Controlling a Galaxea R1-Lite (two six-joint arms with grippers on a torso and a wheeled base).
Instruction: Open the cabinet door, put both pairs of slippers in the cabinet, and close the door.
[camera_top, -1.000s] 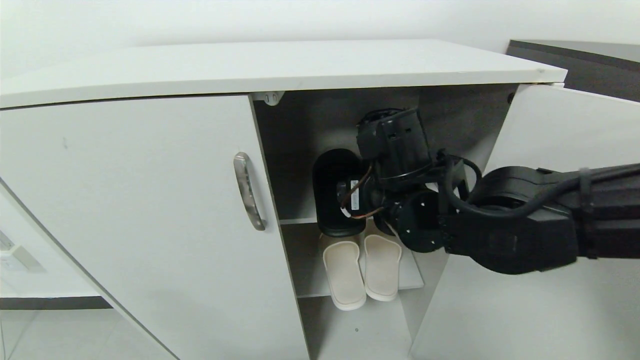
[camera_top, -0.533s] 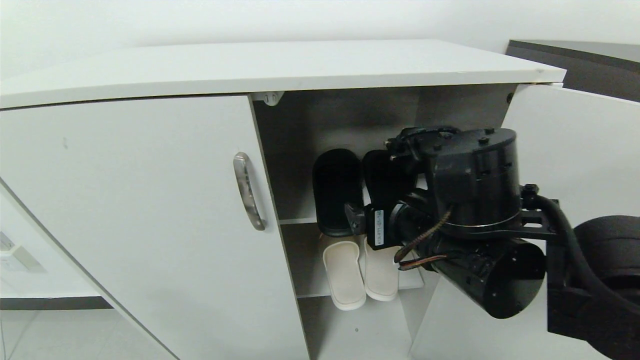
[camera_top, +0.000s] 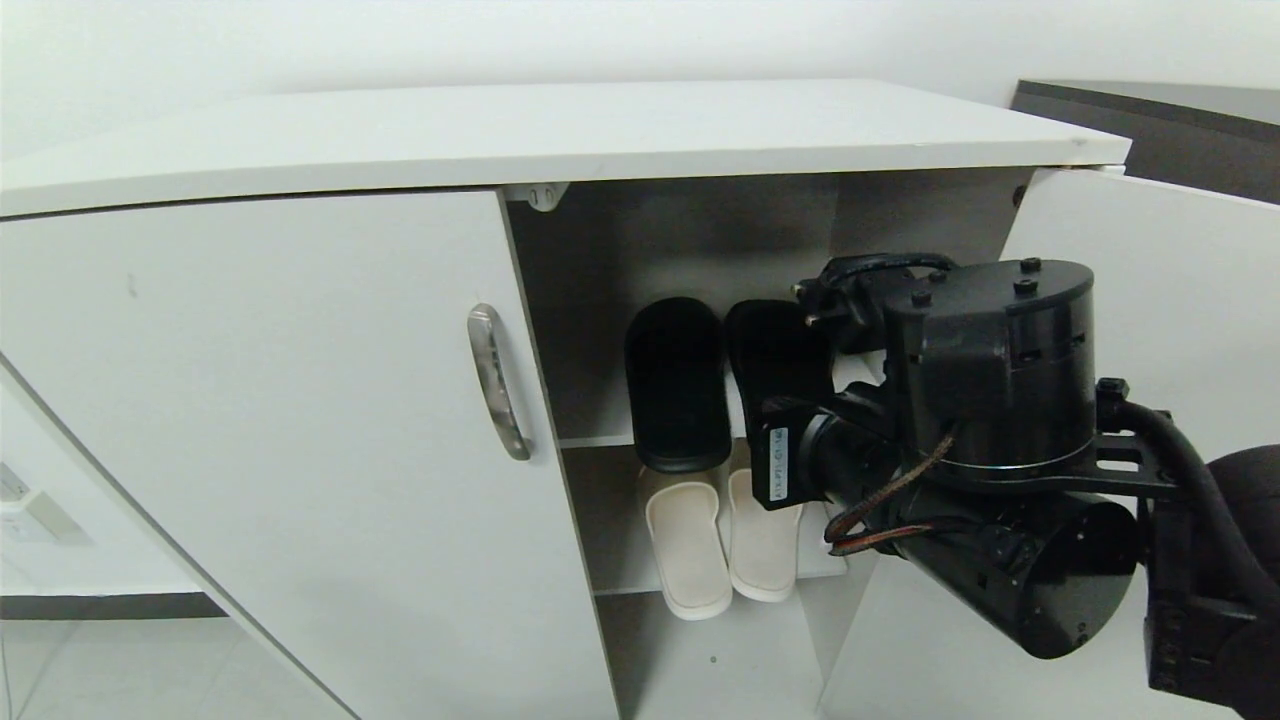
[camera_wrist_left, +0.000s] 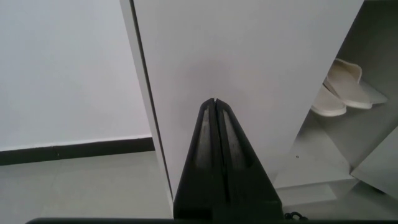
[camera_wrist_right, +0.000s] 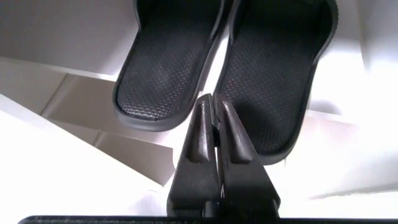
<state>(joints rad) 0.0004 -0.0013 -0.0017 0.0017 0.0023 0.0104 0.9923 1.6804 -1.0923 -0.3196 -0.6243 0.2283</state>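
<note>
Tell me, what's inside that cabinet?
Black slippers on the upper shelf, white slippers on the shelf below. The right arm covers part of the inside; the closed left door hides the rest.

Soft, even white light reaches the cabinet (camera_top: 560, 130) from above and in front, so its top and its closed left door (camera_top: 250, 400) are bright, with no hard glare. Inside the cabinet it is dim, the back wall grey and darkest just under the top. The black slippers (camera_top: 680, 385) sink into that shade, while the white slippers (camera_top: 690, 550) below catch light at their front ends. A pale highlight runs down the door's handle (camera_top: 497, 385). The shelf (camera_wrist_right: 348, 143) under the black pair looks nearly washed out in the right wrist view
</note>
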